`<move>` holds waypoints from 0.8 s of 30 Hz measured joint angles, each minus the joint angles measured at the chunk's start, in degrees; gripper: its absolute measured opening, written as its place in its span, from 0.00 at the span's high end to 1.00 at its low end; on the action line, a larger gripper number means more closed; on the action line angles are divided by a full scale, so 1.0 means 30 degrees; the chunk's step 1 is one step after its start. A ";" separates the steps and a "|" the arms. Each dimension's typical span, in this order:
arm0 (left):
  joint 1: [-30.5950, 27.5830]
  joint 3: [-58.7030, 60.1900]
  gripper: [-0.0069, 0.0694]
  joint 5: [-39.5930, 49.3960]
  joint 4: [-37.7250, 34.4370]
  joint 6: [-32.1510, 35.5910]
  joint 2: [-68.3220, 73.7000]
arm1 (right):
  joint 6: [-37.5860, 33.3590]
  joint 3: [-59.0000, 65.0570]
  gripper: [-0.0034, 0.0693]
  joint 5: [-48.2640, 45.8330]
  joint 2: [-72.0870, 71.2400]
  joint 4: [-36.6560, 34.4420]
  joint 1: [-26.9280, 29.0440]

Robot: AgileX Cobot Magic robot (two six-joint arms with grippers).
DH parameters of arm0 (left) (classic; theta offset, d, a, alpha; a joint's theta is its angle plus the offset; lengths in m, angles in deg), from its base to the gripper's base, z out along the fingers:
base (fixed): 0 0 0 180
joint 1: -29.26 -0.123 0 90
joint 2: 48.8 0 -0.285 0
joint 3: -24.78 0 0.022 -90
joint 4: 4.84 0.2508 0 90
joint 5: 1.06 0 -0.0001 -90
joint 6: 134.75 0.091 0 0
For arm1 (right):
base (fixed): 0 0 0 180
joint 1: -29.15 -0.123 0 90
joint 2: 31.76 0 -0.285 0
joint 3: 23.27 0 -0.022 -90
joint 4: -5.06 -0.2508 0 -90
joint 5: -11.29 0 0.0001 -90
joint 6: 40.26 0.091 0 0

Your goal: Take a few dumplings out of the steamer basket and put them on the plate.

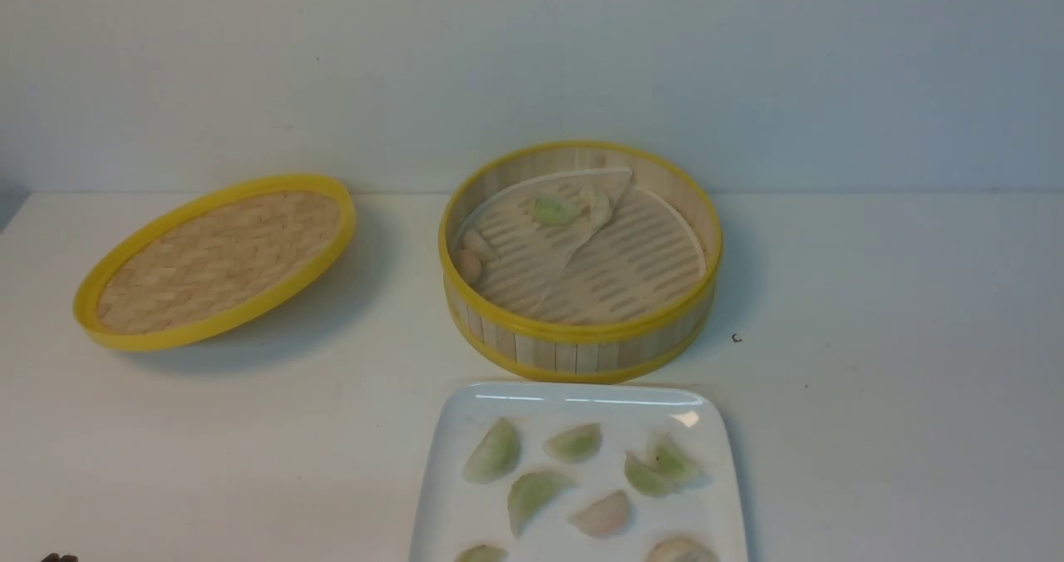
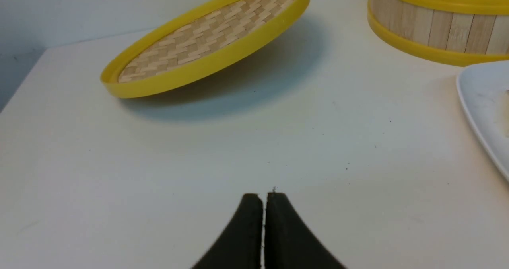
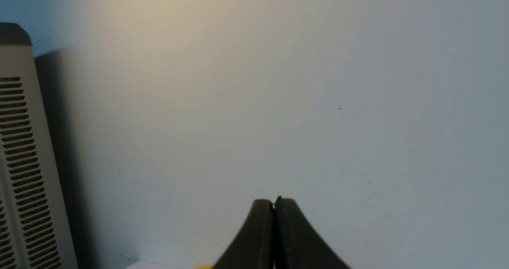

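White table point(image 1: 873, 396) holds everything. The lid point(image 1: 218, 259) sits tilted off to the left, well apart from the basket point(image 1: 582, 342), which has a folded liner point(image 1: 532, 254) and a few dumplings point(image 1: 552, 209) left on its far-left side. Plate point(image 1: 445, 495) is just in front of the basket with more dumplings spread on it. Left gripper point(image 2: 263, 199) hovers over bare table, fingers pressed together, holding nothing. Right gripper point(image 3: 274, 205) faces the wall point(image 3: 278, 82), fingers closed too, empty.

Steamer basket point(image 1: 582, 337) centre frame, upright, open, a few dumplings point(image 1: 553, 209) at its upper left. Plate point(image 1: 453, 479) bottom centre, carrying about eight dumplings.
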 joint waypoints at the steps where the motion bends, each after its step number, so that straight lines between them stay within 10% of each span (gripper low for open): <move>1: 0.0000 0.0000 0.92 0.0000 0.0000 0.0000 0.0000 | -0.0019 0.0016 0.97 0.0023 0.0000 0.0051 0.0000; 16: 0.0000 0.0000 0.92 0.0000 0.0000 0.0000 0.0000 | -0.2153 0.4912 0.97 0.2930 0.0000 0.0968 0.0108; 24: 0.0000 0.0000 0.92 0.0022 0.0000 0.0000 0.0000 | -0.2154 0.8964 0.97 0.3401 0.0000 0.1893 0.6285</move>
